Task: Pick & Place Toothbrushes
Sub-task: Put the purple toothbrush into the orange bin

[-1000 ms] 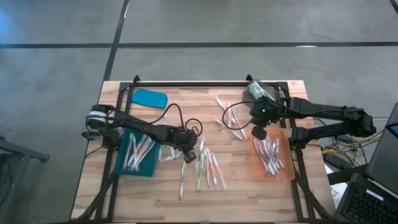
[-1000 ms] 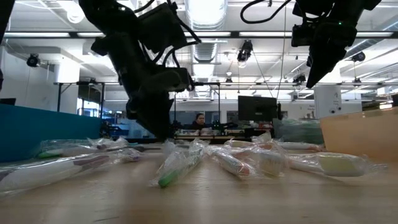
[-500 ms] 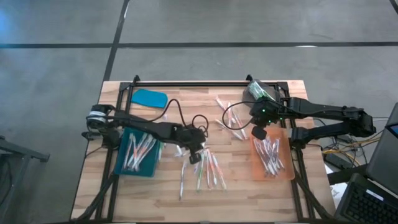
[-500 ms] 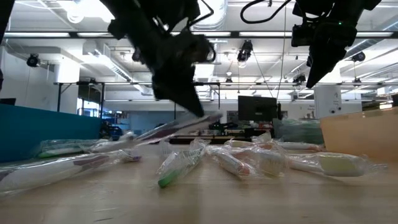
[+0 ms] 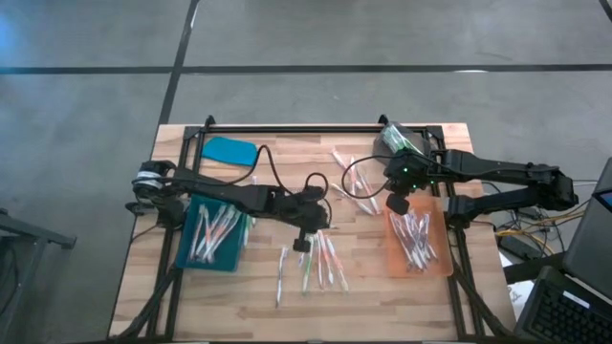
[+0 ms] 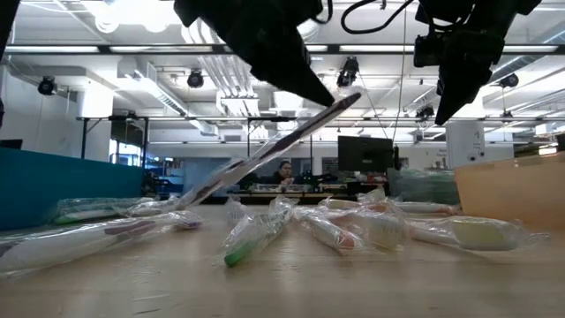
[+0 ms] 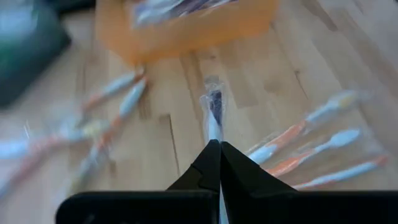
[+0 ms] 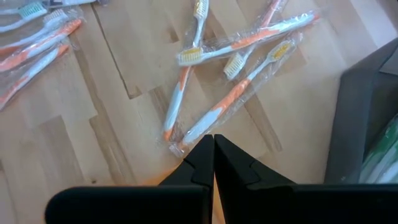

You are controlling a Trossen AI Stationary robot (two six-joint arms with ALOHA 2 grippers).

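The left claw [image 5: 303, 243] hangs over the middle of the worktop [image 5: 382, 287], pressed together on one wrapped toothbrush [image 6: 274, 150], which the low view shows lifted clear of the wood and slanting down from the pinch. The other toothbrushes [image 5: 323, 263] lie loose just beside it, with more near the far right [image 5: 356, 186], some in the teal tray [image 5: 212, 234] on the left and some in the orange tray [image 5: 417, 244] on the right. The right claw [image 5: 398, 204] waits pressed together and empty at the orange tray's far edge. Each brush looks light and stiff, but its clear sleeve is probably slippery and crinkly, so a hold on the handle near mid-length should tilt less than this end grip. From above, the held brush is mostly hidden under the claw; the left wrist view is blurred, and how much of the handle sits between the fingers cannot be told.
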